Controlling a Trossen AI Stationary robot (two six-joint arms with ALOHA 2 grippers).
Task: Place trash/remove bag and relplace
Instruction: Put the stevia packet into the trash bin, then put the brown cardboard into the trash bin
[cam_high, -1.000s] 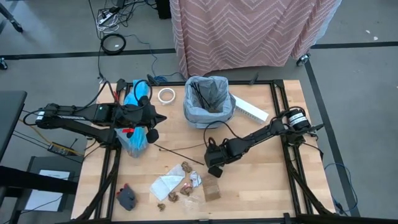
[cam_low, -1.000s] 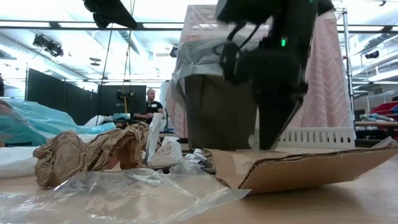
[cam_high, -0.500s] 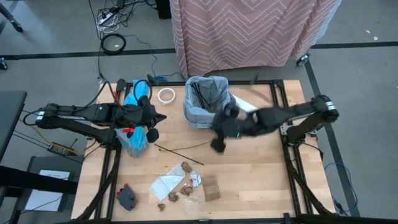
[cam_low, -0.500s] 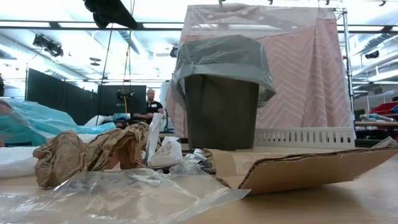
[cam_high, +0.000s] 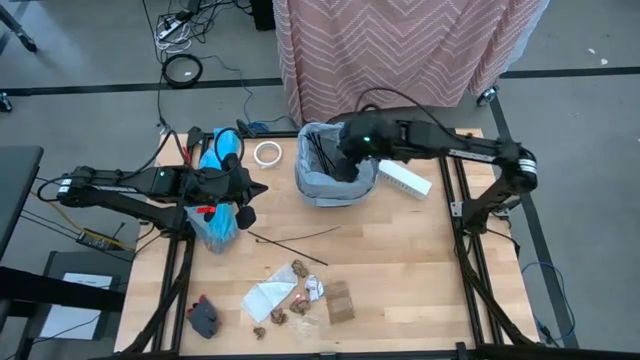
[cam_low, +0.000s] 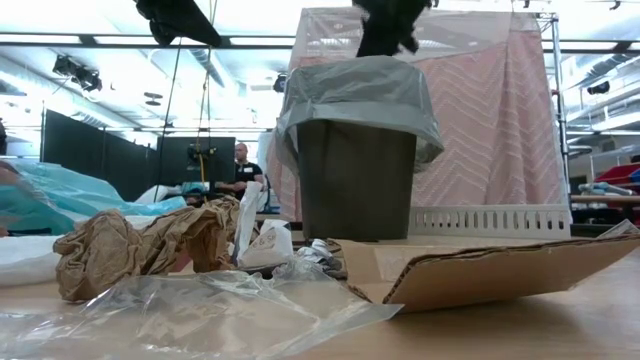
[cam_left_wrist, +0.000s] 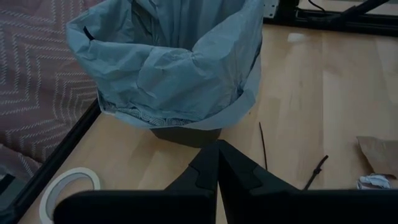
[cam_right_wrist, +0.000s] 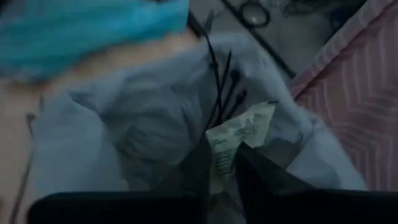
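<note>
Over the far edge of the table (cam_high: 400, 260), near its middle, we see the right gripper (cam_high: 345, 160) hanging above the mouth of the bin with the grey bag (cam_high: 335, 178). In the right wrist view a pale, printed paper wrapper (cam_right_wrist: 236, 138) sits between its two dark fingers (cam_right_wrist: 199, 163), which stand slightly apart around it; we cannot tell whether they still press it. Thin dark sticks (cam_right_wrist: 221, 87) already lie inside the crinkly bag, whose rim folds loosely over the dark bin.

A second ago this gripper was down by the cardboard scrap (cam_high: 341, 301) near the front edge; since then it has swung up and across to the bin.

The middle of the table lies bare but for two long sticks (cam_high: 295, 240). The remaining trash (cam_high: 285, 300), brown wads and white paper, clusters toward the front edge. A long white box (cam_high: 404, 178) lies just right of the bin, a white tape ring (cam_high: 266, 153) to its left.

At the left edge, the left gripper (cam_high: 245, 200) rests with fingers together beside the turquoise bag (cam_high: 215, 225).
</note>
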